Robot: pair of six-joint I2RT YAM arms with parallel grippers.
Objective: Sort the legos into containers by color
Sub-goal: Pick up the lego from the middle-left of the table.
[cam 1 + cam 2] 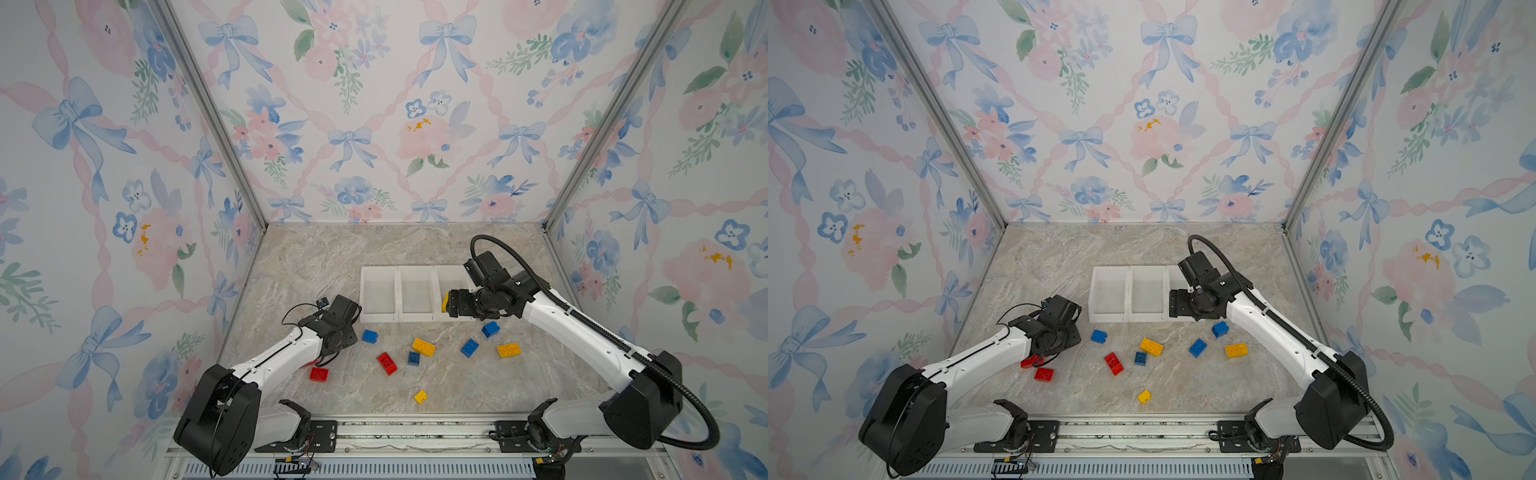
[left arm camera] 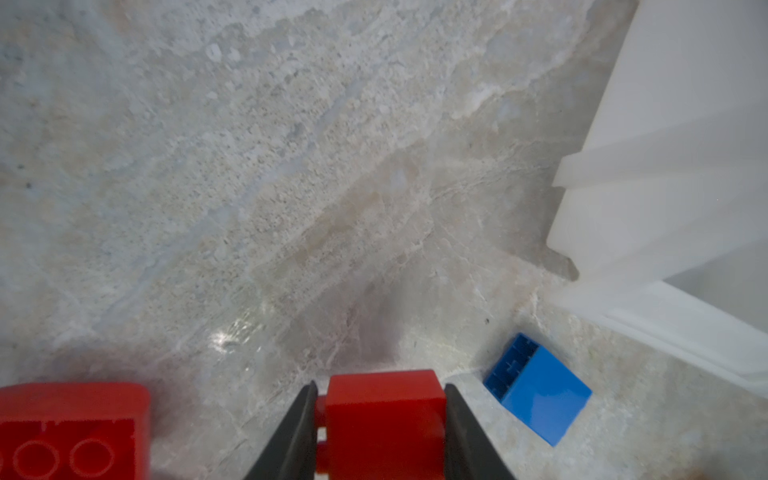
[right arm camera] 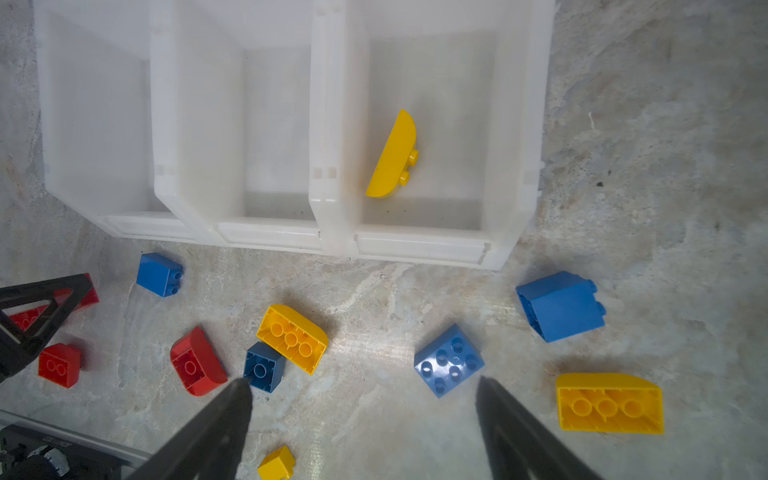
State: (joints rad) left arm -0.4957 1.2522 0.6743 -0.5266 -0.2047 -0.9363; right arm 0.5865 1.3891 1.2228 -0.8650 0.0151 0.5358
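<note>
My left gripper (image 2: 381,388) is shut on a red lego (image 2: 384,419), low over the table left of the containers; in a top view another red brick (image 1: 1030,361) peeks out under the wrist. My right gripper (image 3: 362,384) hangs open and empty above the front of the three joined white containers (image 1: 399,291). A curved yellow lego (image 3: 395,158) is inside the right-hand bin, tipped on its side. The other two bins look empty. Loose legos lie in front of the bins: red (image 1: 387,363), red (image 1: 318,374), blue (image 1: 369,336), blue (image 1: 469,347), yellow (image 1: 424,346), yellow (image 1: 508,350).
More loose bricks lie nearby: a dark blue one (image 1: 413,358), a blue one (image 1: 491,329) just under the right arm, and a small yellow one (image 1: 420,397) near the front rail (image 1: 415,430). Flowered walls enclose the marble table (image 1: 332,257) on three sides.
</note>
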